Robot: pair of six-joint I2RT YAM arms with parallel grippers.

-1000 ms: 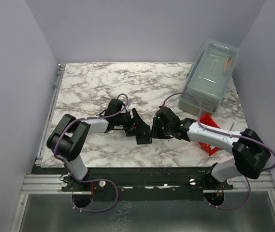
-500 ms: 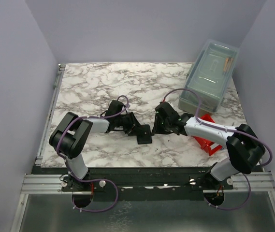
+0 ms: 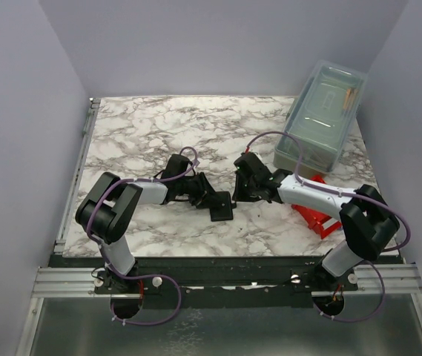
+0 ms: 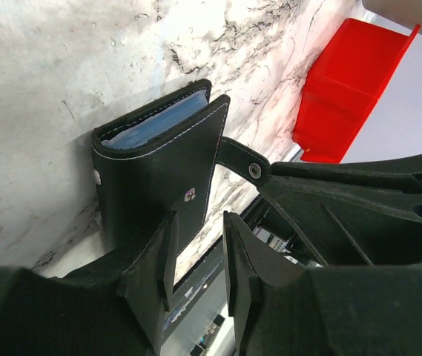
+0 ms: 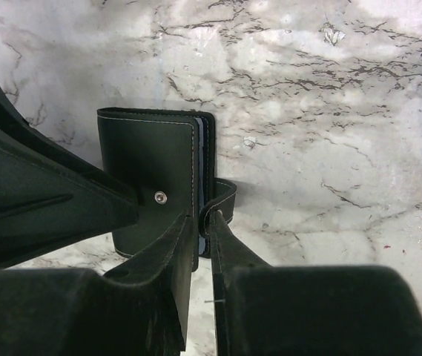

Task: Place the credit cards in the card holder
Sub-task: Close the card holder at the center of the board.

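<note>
Black wallet: the card holder is sitting closed on the marble table, wedged between the two claws, with its pale blue-grey inner panel peeping out along one edge.
Left gripper: it is reaching in from the wallet's left. Its jaws are standing narrow, and a lower corner of the cover is poking up between them. I cannot tell whether the pads are actually pressing on it.
Right gripper: it is coming in from the opposite side. Its jaws are drawn down to a slit and are closing on the strap's loose end.
Strap: it is wrapping round the wallet's open edge directly ahead of the right claw, and its metal snap is showing on the cover.
In the way: the two claws are crowding each other. The left claw's dark body is covering the wallet's lower left in the right wrist view.
Red bin: it is lying behind the right claw, with the right arm stretching over it.
Clear box: it is standing with its lid on, beyond the right claw and well apart from it. Small orange-gold pieces are showing through the lid, too small to name.
</note>
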